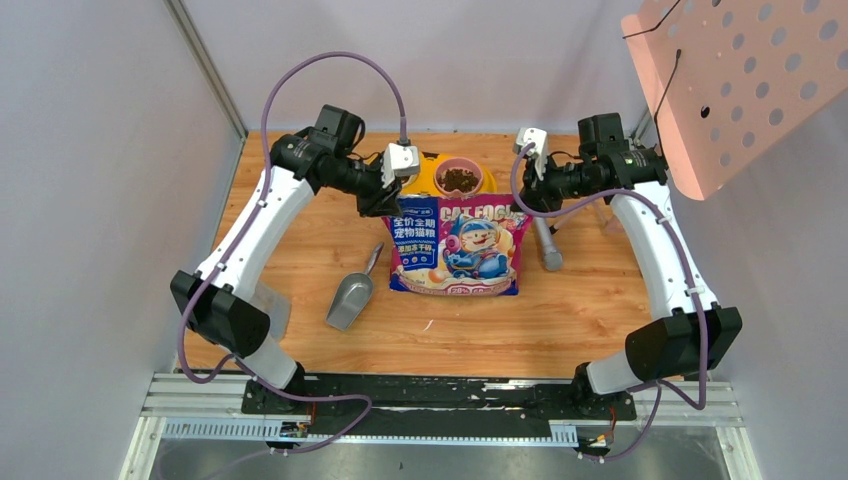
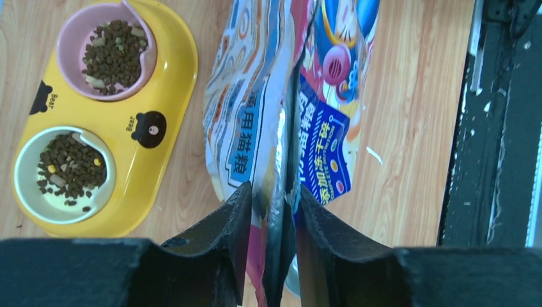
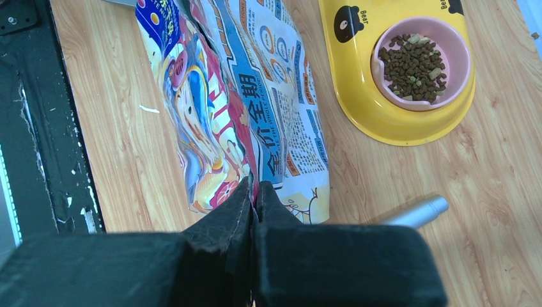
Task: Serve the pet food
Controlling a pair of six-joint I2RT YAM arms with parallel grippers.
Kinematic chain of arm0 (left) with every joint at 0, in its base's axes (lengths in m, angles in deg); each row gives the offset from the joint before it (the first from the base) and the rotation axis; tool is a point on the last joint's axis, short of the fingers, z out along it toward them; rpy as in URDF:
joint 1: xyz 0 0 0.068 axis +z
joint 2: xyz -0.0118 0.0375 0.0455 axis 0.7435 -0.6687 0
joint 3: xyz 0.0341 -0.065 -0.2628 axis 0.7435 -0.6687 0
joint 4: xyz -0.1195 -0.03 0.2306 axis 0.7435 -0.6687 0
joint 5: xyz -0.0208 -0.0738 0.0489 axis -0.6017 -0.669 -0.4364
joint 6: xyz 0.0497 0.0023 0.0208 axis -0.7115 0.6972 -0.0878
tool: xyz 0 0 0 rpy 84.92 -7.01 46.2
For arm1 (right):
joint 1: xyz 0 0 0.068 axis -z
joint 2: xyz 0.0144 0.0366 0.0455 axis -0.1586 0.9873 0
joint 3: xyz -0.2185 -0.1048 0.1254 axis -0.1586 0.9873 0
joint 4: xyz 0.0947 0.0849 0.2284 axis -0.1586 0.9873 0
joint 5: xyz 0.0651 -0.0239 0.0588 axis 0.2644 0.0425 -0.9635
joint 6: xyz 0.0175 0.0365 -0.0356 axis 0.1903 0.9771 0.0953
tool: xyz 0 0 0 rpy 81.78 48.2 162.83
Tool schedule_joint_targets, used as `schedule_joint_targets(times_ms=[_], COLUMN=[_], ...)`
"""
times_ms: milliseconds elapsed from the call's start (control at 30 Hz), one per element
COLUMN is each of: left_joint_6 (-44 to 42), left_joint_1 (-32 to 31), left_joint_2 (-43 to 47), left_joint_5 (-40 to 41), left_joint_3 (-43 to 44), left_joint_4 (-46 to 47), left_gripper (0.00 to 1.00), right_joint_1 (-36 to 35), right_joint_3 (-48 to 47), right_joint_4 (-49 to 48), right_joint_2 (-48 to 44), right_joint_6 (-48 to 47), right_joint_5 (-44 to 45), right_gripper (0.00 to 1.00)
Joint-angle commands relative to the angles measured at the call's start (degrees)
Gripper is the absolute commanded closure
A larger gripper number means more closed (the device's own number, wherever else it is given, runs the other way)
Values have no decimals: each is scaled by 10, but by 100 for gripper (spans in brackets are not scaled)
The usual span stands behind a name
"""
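The pet food, dark brown kibble [image 1: 460, 179], lies in the pink bowl of a yellow double feeder [image 1: 489, 184] behind the bag. The left wrist view shows kibble in the pink bowl [image 2: 115, 54] and the white bowl [image 2: 69, 169]. The right wrist view shows it in the pink bowl [image 3: 412, 67]. The glossy cartoon bag [image 1: 460, 245] stands upright on the table. My left gripper [image 1: 385, 205] is closing on its top left edge [image 2: 273, 198]. My right gripper [image 1: 522, 200] is shut on its top right edge [image 3: 254, 188].
A grey metal scoop [image 1: 352, 298] lies on the wood to the left of the bag. A grey metal cylinder [image 1: 547, 245] lies to the right of it, also in the right wrist view [image 3: 418, 211]. A pink perforated board [image 1: 740, 80] hangs at the upper right.
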Motion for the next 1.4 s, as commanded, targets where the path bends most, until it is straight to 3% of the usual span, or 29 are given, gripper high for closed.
schedule_joint_targets(times_ms=[0, 133, 200, 233, 367, 467, 500, 533, 567, 633, 800, 1000, 1167, 1267, 1367], left_joint_6=[-68, -47, -28, -21, 15, 27, 32, 35, 38, 30, 16, -11, -18, -12, -9], left_joint_1=[8, 13, 14, 14, 14, 14, 14, 13, 14, 14, 26, 41, 43, 43, 43], left_joint_2=[22, 23, 22, 20, 21, 27, 28, 31, 32, 36, 39, 48, 55, 55, 58], left_joint_5=[8, -2, -15, -26, -47, -50, -50, -50, -49, -50, -43, -28, -19, -26, -35], left_joint_3=[18, 29, 35, 37, 40, 34, 32, 28, 26, 22, 33, 17, 4, 0, 2], left_joint_4=[-76, -59, -45, -38, -22, -15, -11, -8, -5, -11, -35, -47, -37, -27, -29], left_gripper=[70, 91, 99, 100, 100, 96, 92, 81, 72, 63, 62, 68, 75, 95, 100], right_joint_1=[13, 13, 7, -1, -58, -107, -120, -132, -142, -161, -196, -201, -201, -202, -202], right_joint_3=[-16, -10, -18, -24, -39, -53, -62, -74, -86, -108, -137, -131, -122, -122, -122], right_joint_4=[-41, -41, -42, -44, -75, -109, -116, -123, -130, -139, -143, -146, -150, -150, -151], right_joint_2=[-8, -16, -13, -9, 9, 40, 49, 62, 79, 103, 138, 143, 134, 130, 118], right_joint_6=[-5, -18, -19, -12, 14, 38, 46, 54, 61, 73, 83, 87, 87, 93, 101], right_joint_5=[4, -8, -19, -28, -33, -32, -36, -39, -43, -51, -73, -66, -68, -66, -51], right_gripper=[100, 99, 85, 75, 52, 50, 50, 50, 50, 50, 58, 71, 100, 100, 100])
